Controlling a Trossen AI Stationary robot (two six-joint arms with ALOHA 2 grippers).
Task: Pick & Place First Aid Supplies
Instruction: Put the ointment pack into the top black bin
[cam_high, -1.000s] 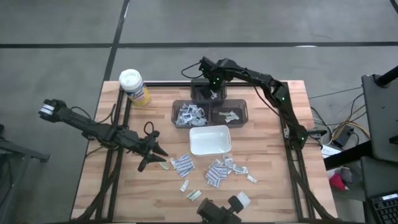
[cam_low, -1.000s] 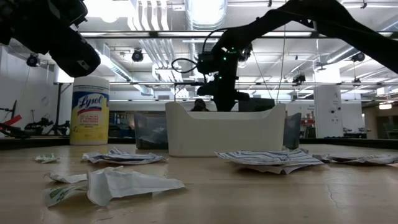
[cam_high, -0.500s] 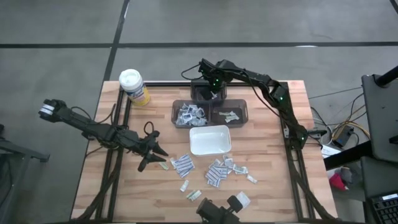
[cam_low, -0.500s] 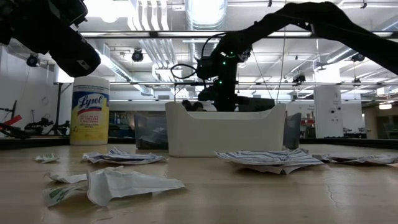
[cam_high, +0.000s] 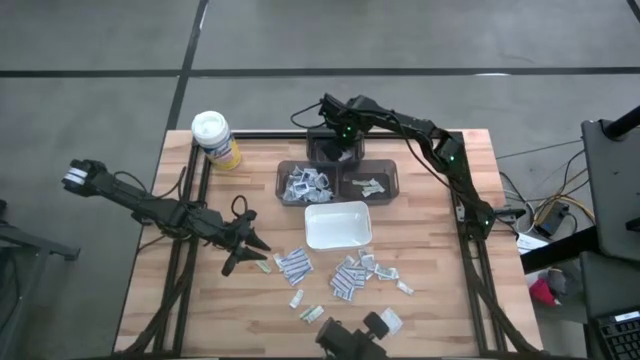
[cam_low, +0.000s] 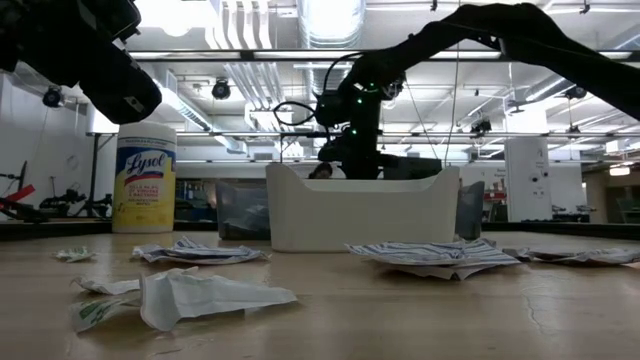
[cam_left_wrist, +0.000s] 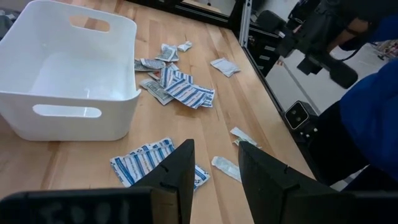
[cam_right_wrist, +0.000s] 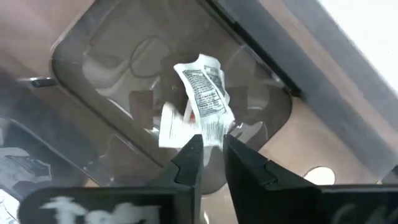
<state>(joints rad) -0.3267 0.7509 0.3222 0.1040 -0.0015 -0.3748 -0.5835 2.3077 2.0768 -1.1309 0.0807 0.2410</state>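
The right pincer (cam_right_wrist: 211, 149), its fingers slightly parted beside a crumpled packet (cam_right_wrist: 202, 93), hangs over the far dark bin (cam_high: 336, 149), near two dark bins (cam_high: 340, 183) containing packets, the empty white tray (cam_high: 337, 225), and loose packets (cam_high: 350, 275) on the counter (cam_high: 430, 290).

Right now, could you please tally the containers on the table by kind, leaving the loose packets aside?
Dark see-through bins: 3
White tray: 1
Yellow Lysol canister: 1
Total: 5
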